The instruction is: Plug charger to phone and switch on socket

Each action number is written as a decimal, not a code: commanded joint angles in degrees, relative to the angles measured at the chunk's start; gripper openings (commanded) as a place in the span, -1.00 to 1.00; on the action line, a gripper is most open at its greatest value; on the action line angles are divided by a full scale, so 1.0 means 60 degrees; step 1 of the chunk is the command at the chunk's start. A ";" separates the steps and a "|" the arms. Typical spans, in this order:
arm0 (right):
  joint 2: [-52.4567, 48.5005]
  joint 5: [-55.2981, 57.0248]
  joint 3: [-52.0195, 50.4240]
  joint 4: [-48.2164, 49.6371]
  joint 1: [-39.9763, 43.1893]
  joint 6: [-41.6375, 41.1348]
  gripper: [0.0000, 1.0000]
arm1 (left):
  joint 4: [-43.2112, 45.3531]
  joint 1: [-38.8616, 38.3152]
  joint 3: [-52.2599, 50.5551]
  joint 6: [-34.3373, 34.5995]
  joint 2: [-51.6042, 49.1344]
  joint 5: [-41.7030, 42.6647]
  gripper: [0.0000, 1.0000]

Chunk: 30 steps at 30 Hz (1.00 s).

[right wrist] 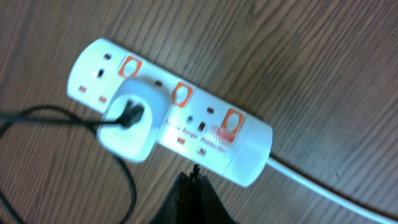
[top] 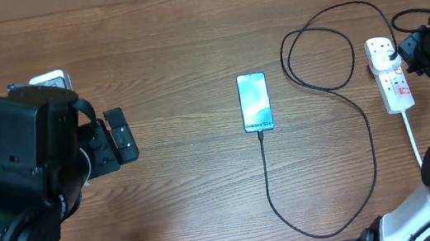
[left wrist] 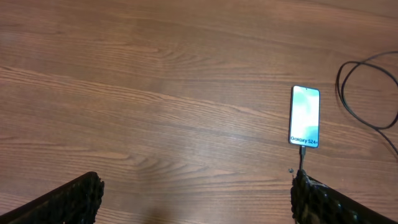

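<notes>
Clenched black fingers (right wrist: 198, 202) of the right hand (right wrist: 194, 177) fill the bottom of the right wrist view, pressed together with nothing between them. Whether their tips touch the socket I cannot tell. Ahead of the tips the socket lies slantwise on the wooden bench (right wrist: 323, 56), with 3 red-orange switches (right wrist: 231, 121) along its far side. Ahead and to the left of this hand a white adapter (right wrist: 134, 144) sits plugged into the socket, and the charger (right wrist: 129, 115) enters its face as a thin black cable that runs off to the left. To the right of the hand the thick white cord (right wrist: 323, 186) leaves the socket's end. Seen from overhead, the charger loops away from the right hand toward the middle of the bench and ends at the phone (top: 254, 99), which lies flat between the 2 hands and well apart from both. The left hand (left wrist: 196, 185) is released, its 2 pads (left wrist: 68, 202) spread wide and gripping nothing. The phone is ahead and to its right, screen lit pale blue, with the charger's tip meeting the end nearer this hand.
</notes>
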<state>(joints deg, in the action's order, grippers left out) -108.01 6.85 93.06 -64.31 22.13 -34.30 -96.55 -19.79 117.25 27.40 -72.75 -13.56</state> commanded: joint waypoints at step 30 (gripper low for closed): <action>-0.2670 -0.1362 0.0976 0.1523 0.0244 0.0295 -0.92 | -0.0036 -0.0018 -0.0080 0.0153 0.0069 -0.0240 0.99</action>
<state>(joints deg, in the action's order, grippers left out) -123.22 0.93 96.42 -56.99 24.01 -32.93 -96.68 -19.79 117.23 27.44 -72.16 -14.00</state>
